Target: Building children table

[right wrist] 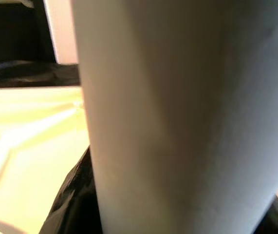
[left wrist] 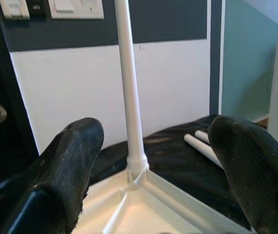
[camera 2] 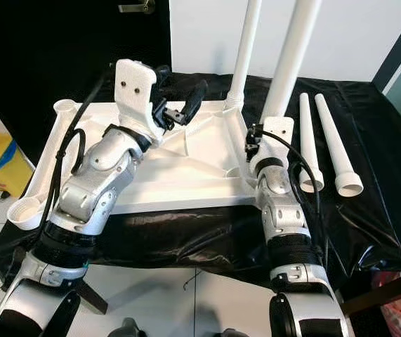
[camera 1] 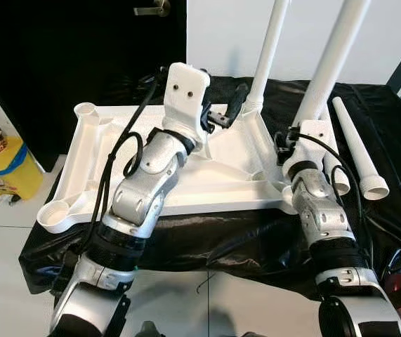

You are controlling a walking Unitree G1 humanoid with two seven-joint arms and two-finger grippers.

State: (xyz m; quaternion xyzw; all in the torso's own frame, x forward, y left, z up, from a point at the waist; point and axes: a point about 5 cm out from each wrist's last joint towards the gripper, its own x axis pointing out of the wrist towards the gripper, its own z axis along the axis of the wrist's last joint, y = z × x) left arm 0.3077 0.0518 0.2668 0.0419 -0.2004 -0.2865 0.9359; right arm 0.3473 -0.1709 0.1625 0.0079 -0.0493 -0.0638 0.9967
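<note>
On the black-covered surface (camera 1: 397, 210) lies the white tabletop (camera 1: 214, 179), upside down, ribs facing up. Two white legs are upright, one in its far-right corner socket, one held above the near-right corner: far leg (camera 1: 269, 49), near leg (camera 1: 333, 60). Two empty sockets sit on its left side, one far (camera 1: 86, 109), one near (camera 1: 54, 210). Two loose legs (camera 2: 326, 140) lie side by side on the black cover, just right of the tabletop.

Left gripper (camera 1: 222, 116) hovers over the tabletop's far part, black fingers (left wrist: 65, 165) spread apart, gripping nothing, the far leg seen between them but beyond. Right gripper (camera 1: 305, 144) holds the near leg by its lower end; wrist view is blocked by the white leg (right wrist: 177, 117).

Yellow container (camera 1: 0, 168) on floor at left; label unreadable. Black door with a lever handle (camera 1: 151, 10) behind.
</note>
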